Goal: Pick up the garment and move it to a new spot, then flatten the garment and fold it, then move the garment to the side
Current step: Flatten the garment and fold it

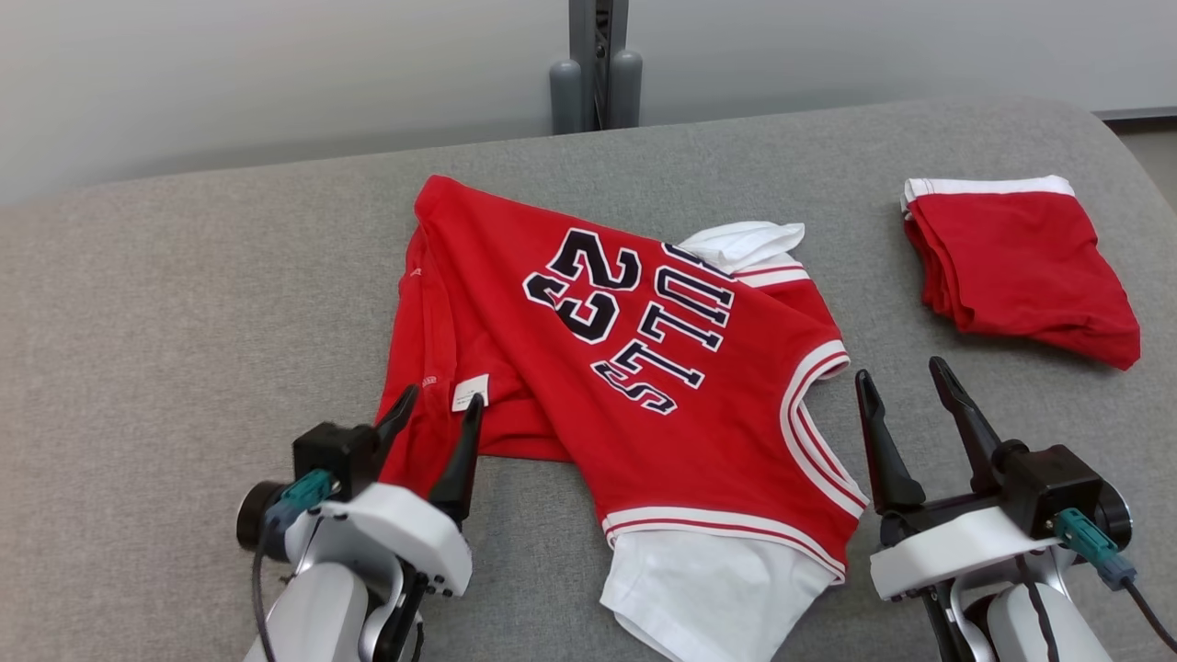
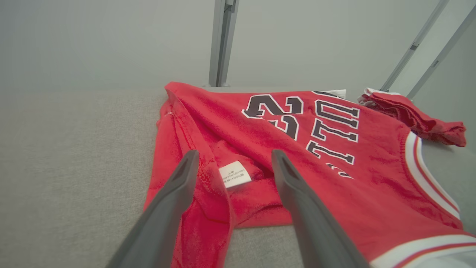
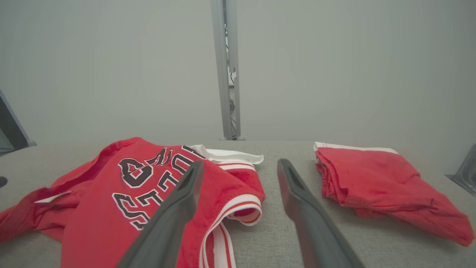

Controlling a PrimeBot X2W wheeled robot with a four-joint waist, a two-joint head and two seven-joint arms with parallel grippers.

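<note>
The garment point(image 1: 634, 368) is a red jersey with white trim, dark letters and the number 23, lying crumpled and askew on the grey padded table point(image 1: 184, 303). A white tag point(image 1: 470, 391) shows near its lower left edge. My left gripper point(image 1: 434, 405) is open, its fingertips over that edge around the tag; the left wrist view shows the garment point(image 2: 297, 149) and tag point(image 2: 233, 174) between the fingers point(image 2: 178, 186). My right gripper point(image 1: 906, 375) is open just right of the jersey's striped armhole, over bare table. In the right wrist view the garment point(image 3: 122, 193) lies left of the fingers point(image 3: 297, 193).
A folded red piece with a white band point(image 1: 1021, 262) lies at the table's right; it also appears as red cloth point(image 3: 375, 182) in the right wrist view. A grey post point(image 1: 596, 64) stands behind the table against a pale wall. Bare table stretches to the left.
</note>
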